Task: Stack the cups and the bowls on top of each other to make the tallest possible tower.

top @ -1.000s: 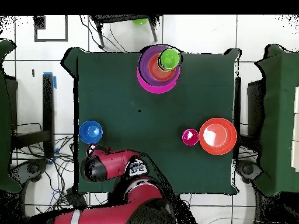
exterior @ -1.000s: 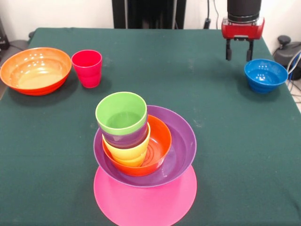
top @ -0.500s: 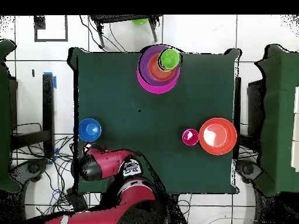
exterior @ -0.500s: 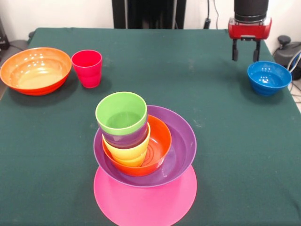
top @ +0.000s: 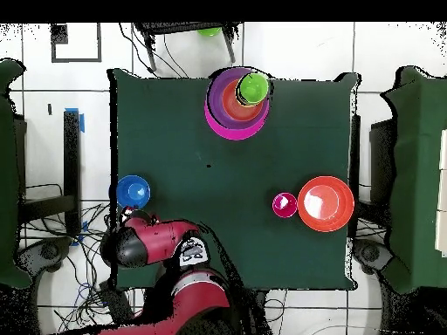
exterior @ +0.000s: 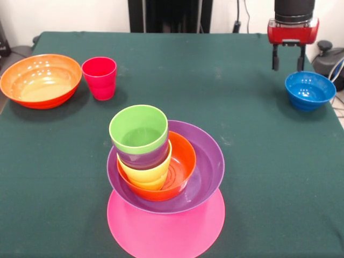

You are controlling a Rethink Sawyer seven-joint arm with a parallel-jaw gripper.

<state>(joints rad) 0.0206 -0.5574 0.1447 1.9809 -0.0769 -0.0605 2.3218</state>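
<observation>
From the front, the gripper (exterior: 288,63) is seen hanging with its two fingers spread and nothing between them, just off the rim of the small blue bowl (exterior: 307,90) at about its ten o'clock, near the table's (exterior: 236,97) right edge. The tower (exterior: 164,177) is seen at six o'clock of the table: the light green cup (exterior: 139,129) nested over purple and yellow cups in the small orange bowl (exterior: 180,164), inside the purple bowl (exterior: 207,172), on the upturned pink bowl (exterior: 166,228). The red cup (exterior: 99,77) and the large orange bowl (exterior: 40,79) are left at ten o'clock. The blue bowl is judged the piece in hand; its rim should be straddled by one finger inside and one outside, squarely, before closing. From overhead, the blue bowl (top: 133,191) is seen at nine o'clock, with the arm's wrist (top: 131,245) just below it and the fingers hidden. The tower (top: 237,103) is found at twelve o'clock, so a high, level carry would be needed.
</observation>
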